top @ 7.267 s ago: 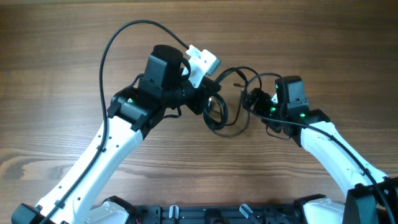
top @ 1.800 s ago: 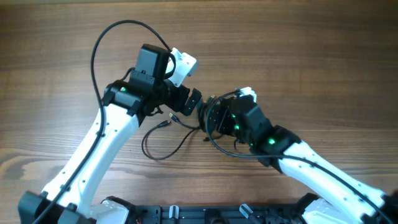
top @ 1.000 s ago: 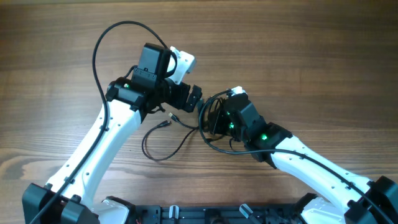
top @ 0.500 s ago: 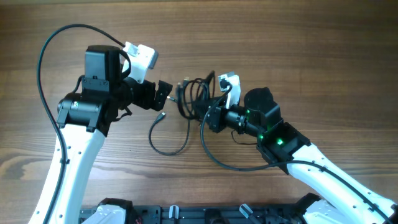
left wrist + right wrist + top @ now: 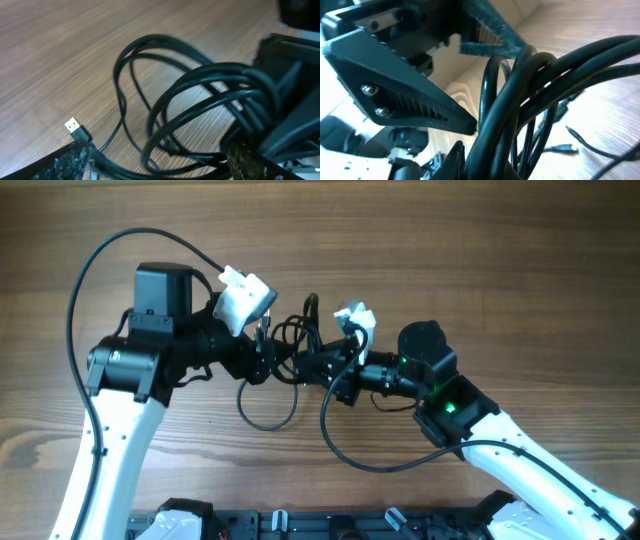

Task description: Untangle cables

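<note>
The black cables (image 5: 291, 340) form a tangled bundle at mid-table, with loose loops (image 5: 268, 412) trailing toward the front. My right gripper (image 5: 318, 366) is shut on the bundle from the right; in its wrist view the cables (image 5: 535, 95) fill the frame beside one finger (image 5: 455, 159). My left gripper (image 5: 262, 360) meets the bundle from the left and is open. In the left wrist view its fingers (image 5: 65, 162) straddle several cable loops (image 5: 200, 95), the left gripper (image 5: 160, 159) wide apart. A metal plug tip (image 5: 73, 126) lies on the wood.
A long cable loop (image 5: 352, 448) curves over the wooden table (image 5: 480, 260) below the right arm. The left arm's own thick wire (image 5: 110, 255) arches above its wrist. The left gripper's fingers (image 5: 400, 95) loom close in the right wrist view.
The left gripper has moved left, and its jaws have narrowed slightly. The right gripper has carried the bundle a little to the left.
</note>
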Action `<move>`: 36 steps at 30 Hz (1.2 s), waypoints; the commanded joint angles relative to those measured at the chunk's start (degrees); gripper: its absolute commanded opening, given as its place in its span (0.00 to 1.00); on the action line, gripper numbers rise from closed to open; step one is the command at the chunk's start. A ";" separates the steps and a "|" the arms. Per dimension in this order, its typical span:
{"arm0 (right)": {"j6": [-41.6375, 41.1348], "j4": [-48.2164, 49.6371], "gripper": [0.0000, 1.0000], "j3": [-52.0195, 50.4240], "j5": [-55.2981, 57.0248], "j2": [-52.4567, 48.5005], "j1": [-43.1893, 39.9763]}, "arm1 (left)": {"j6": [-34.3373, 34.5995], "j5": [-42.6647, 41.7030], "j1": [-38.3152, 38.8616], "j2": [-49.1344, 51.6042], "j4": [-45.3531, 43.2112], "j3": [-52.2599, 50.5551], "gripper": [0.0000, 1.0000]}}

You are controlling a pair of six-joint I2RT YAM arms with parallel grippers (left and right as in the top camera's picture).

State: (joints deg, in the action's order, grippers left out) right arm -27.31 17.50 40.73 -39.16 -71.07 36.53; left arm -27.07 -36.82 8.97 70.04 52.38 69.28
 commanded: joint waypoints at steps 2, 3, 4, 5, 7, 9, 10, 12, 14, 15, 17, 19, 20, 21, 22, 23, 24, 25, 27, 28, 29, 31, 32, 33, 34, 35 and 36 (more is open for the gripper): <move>1.84 4.02 0.04 0.42 -9.05 1.18 -0.20 | -2.75 -3.23 -0.24 -0.98 0.04 0.07 0.90; 1.79 4.39 0.04 0.42 -9.53 1.18 -0.20 | -2.75 -3.21 -0.24 -0.98 0.04 0.07 0.87; 1.79 4.57 0.04 0.42 -9.88 1.18 -0.20 | -2.75 -3.17 -0.24 -0.98 0.02 0.07 0.85; 1.84 4.57 0.04 0.42 -10.45 1.18 -0.20 | -2.75 -2.67 -0.24 -0.98 0.02 0.07 0.78; 1.86 4.59 0.04 0.42 -11.47 1.18 -0.20 | -2.73 -0.37 -0.24 -0.96 0.00 0.07 0.64; 1.88 4.57 0.04 0.42 -12.24 1.18 -0.20 | -2.73 0.94 -0.24 -0.92 0.00 0.07 0.61; 1.90 4.61 0.04 0.42 -12.39 1.18 -0.20 | -2.73 0.90 -0.24 -0.92 0.00 0.07 0.60; 1.88 4.81 0.04 0.42 -12.44 1.18 -0.20 | -2.73 0.87 -0.24 -0.81 0.00 0.07 0.61; 1.88 5.97 0.04 0.42 -13.66 1.18 -0.20 | -2.71 0.83 -0.24 -0.63 0.00 0.07 0.64; 1.84 6.49 0.04 0.42 -14.08 1.18 -0.20 | -2.71 0.72 -0.24 -0.57 0.00 0.07 0.67; 1.75 7.87 0.04 0.42 -15.02 1.18 -0.20 | -2.71 0.07 -0.11 -0.11 -0.04 0.07 0.71; 1.64 8.11 0.04 0.42 -15.19 1.18 -0.20 | -2.71 -0.79 -0.09 0.35 -0.13 0.07 0.71; 1.66 8.09 0.04 0.42 -15.41 1.18 -0.20 | -2.71 -1.33 -0.09 0.57 -0.26 0.07 0.71; 1.68 8.04 0.04 0.42 -15.61 1.18 -0.17 | -2.71 -2.05 -0.09 0.72 -0.44 0.07 0.70; 1.66 8.04 0.04 0.42 -15.82 1.18 -0.17 | -2.71 -2.62 -0.09 0.87 -0.63 0.07 0.64; 1.70 8.02 0.04 0.42 -15.80 1.18 -0.20 | -2.71 -3.08 -0.09 0.92 -0.83 0.07 0.48; 1.70 7.98 0.04 0.42 -15.78 1.18 -0.20 | -2.73 -3.48 -0.09 0.98 -1.03 0.07 0.34; 1.70 7.96 0.04 0.42 -15.78 1.18 -0.20 | -2.71 -3.56 -0.09 1.01 -1.16 0.07 0.19; 1.68 7.89 0.04 0.42 -15.78 1.18 -0.20 | -2.71 -3.65 -0.09 1.01 -1.40 0.07 0.04; 1.73 7.02 0.04 0.42 -15.72 1.16 -0.20 | -2.69 -3.65 -0.09 1.01 -1.57 0.07 0.04; 1.73 6.78 0.04 0.42 -15.72 1.16 -0.20 | -2.67 -3.67 -0.09 1.01 -1.55 0.07 0.04; 1.70 6.03 0.05 0.42 -15.41 1.16 -0.20 | -2.51 -3.67 -0.09 1.01 -1.60 0.07 0.04; 1.64 5.66 0.05 0.42 -15.04 1.16 -0.20 | -2.51 -3.67 -0.09 1.01 -1.57 0.07 0.04; 1.66 5.44 0.04 0.42 -14.86 1.16 -0.20 | -2.51 -3.67 -0.09 1.01 -1.62 0.07 0.04; 1.68 5.40 0.05 0.42 -14.86 1.16 -0.20 | -2.49 -3.67 -0.09 1.01 -1.62 0.07 0.04; 1.68 5.40 0.12 0.42 -14.84 1.18 -0.20 | -2.43 -3.65 -0.09 1.01 -1.77 0.07 0.04; 1.66 5.38 0.19 0.42 -14.71 1.16 -0.20 | -2.14 -3.63 -0.09 1.01 -1.92 0.07 0.04</move>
State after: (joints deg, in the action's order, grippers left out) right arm -26.85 23.22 40.73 -50.96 -71.02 35.90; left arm -29.95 -41.45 9.69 70.61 52.05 69.25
